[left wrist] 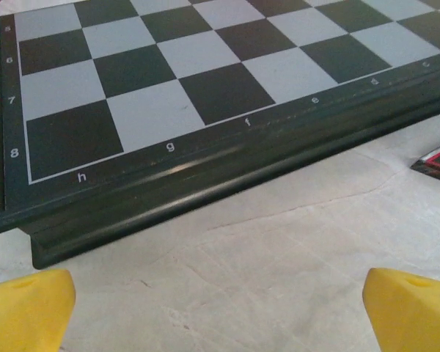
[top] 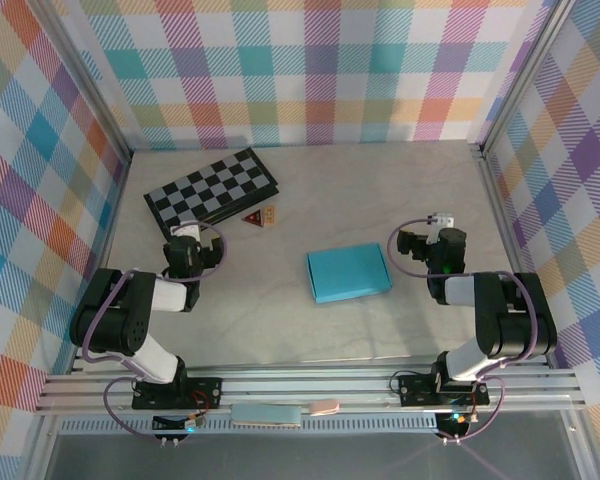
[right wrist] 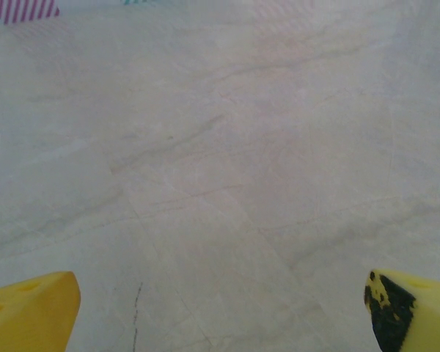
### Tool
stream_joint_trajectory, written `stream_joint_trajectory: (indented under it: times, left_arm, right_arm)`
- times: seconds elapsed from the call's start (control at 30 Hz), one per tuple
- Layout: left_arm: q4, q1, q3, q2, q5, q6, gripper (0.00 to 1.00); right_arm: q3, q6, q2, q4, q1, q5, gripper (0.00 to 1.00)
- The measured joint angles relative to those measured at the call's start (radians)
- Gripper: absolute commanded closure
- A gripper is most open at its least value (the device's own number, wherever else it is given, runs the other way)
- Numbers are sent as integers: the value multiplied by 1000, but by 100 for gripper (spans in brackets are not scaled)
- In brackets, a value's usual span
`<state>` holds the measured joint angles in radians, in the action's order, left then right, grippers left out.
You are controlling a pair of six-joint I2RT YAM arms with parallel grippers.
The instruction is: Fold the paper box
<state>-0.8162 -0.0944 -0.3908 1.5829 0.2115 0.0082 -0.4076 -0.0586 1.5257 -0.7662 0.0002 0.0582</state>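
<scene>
Paper box [top: 349, 272] lying flat, centre of frame, slightly right, on table [top: 400, 190], my left gripper [left wrist: 220, 312] wide, nothing btwn fingers, near chessboard [top: 211, 187] upper left, my right gripper [right wrist: 220, 312] wide, empty, mid-right.

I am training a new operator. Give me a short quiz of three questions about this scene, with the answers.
1. True or false: the paper box lies flat on the table, between the two arms.
2. What lies just ahead of the left gripper? A) the checkerboard B) a cup C) a towel
3. Fill in: the right gripper stands ___, over bare table.
Key: 1 true; 2 A; 3 open.
</scene>
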Motion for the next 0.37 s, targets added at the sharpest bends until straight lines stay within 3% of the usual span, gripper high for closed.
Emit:
stream_joint_trajectory:
  times: [0.37]
  left_arm:
    - [-6,2,0,0,-13,0,0]
  right_arm:
    - [0,23,0,-19,6,-23,1]
